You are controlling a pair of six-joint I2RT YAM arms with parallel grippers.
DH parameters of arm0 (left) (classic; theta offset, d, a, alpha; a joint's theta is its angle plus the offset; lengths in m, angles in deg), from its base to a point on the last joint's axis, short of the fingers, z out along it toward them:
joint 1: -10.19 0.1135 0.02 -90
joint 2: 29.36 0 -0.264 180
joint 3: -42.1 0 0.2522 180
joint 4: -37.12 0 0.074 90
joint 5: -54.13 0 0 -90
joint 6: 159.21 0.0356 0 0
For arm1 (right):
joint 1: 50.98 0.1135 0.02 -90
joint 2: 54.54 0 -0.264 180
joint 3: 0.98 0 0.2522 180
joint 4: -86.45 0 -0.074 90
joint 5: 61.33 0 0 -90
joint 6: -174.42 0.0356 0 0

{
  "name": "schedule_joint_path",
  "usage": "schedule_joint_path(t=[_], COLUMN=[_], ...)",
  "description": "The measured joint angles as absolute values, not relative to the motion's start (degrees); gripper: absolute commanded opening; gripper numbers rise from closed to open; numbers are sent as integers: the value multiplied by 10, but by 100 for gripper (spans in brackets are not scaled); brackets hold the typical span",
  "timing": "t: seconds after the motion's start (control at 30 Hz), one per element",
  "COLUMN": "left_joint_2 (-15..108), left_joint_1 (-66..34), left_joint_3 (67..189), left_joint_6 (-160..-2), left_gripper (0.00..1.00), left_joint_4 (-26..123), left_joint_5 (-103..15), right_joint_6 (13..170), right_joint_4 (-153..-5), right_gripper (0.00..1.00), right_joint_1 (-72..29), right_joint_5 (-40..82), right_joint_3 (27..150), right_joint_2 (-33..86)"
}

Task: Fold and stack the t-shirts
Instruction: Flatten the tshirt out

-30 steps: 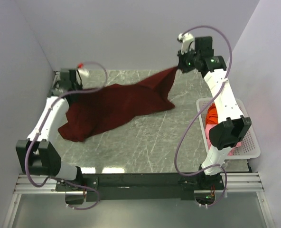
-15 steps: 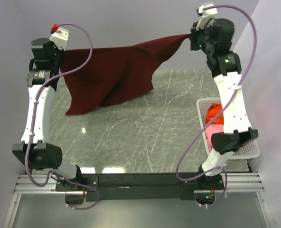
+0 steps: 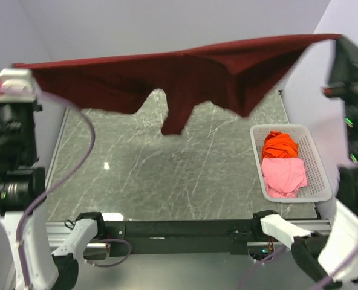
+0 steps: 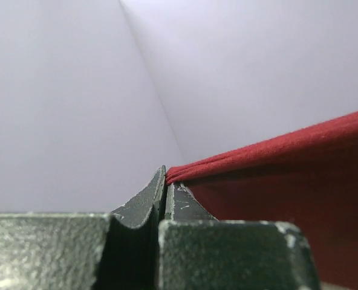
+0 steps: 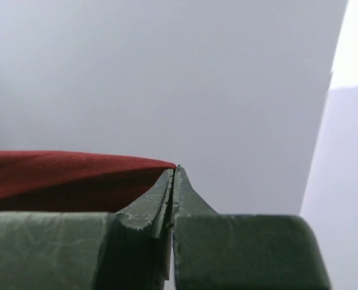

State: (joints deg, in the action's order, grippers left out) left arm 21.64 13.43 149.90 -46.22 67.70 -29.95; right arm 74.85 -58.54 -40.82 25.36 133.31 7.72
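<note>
The dark maroon t-shirt (image 3: 185, 72) hangs stretched wide and high above the table, its lower parts dangling in the middle. My left gripper (image 3: 19, 71) is shut on its left corner, and in the left wrist view the cloth edge (image 4: 276, 151) runs out from the pinched tips (image 4: 167, 175). At the upper right my right gripper (image 3: 338, 43) is shut on the other corner; the right wrist view shows the cloth (image 5: 58, 175) meeting the closed tips (image 5: 175, 169). An orange t-shirt (image 3: 280, 145) and a pink t-shirt (image 3: 283, 173) lie crumpled in the basket.
A white perforated basket (image 3: 322, 175) stands at the table's right edge. The grey marble tabletop (image 3: 167, 181) lies below the hanging cloth. Pale walls close in on the left, back and right.
Both arms have risen sharply and spread apart. The maroon shirt went from lying partly on the table to hanging fully in the air, stretched taut.
</note>
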Motion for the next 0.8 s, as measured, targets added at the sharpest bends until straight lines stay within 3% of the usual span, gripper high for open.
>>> schedule_joint_path(t=[0.27, 0.43, 0.53, 0.8], left_joint_2=[221, 277, 329, 539], left_joint_1=[134, 135, 135, 136], left_joint_3=[1547, 1467, 1405, 1283], left_joint_6=[-425, -391, -385, -398], left_gripper=[2, 4, 2, 10], left_joint_4=[669, 680, 696, 714], left_joint_5=[-341, -345, -348, -357], right_joint_6=[692, 661, 638, 567], right_joint_4=[-676, -691, -695, -707], right_gripper=[0, 0, 0, 0], right_joint_1=[-408, -408, -402, -375], right_joint_5=[259, 254, 248, 234], right_joint_3=[1348, 1330, 1273, 1119], right_joint_2=[75, 186, 249, 445])
